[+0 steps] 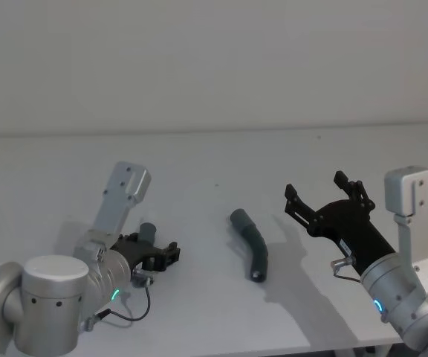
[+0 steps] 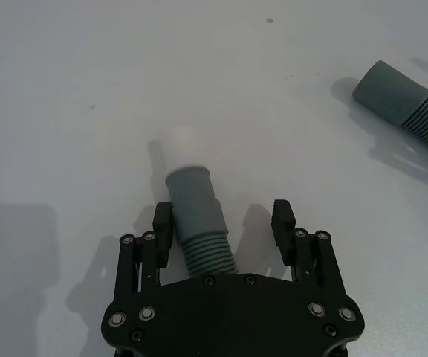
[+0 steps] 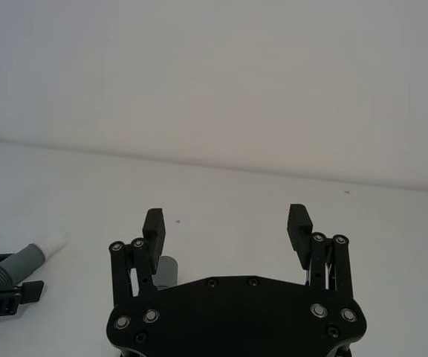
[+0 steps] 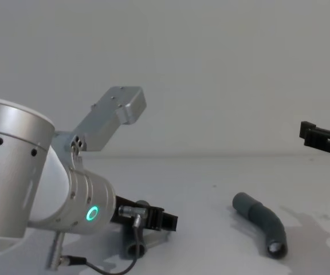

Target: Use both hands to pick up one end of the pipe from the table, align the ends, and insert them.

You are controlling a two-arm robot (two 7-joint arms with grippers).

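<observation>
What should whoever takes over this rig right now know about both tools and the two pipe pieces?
Left tool: open, low at the table, straddling the plug piece, not clamped.
Right tool: open, empty, raised to the right of the socket piece.
Both pieces lie on the table, apart; the white tip points away from the left tool.
Done: left tool placed around its piece.
Left: grasp both, lift, align, insert.
</observation>
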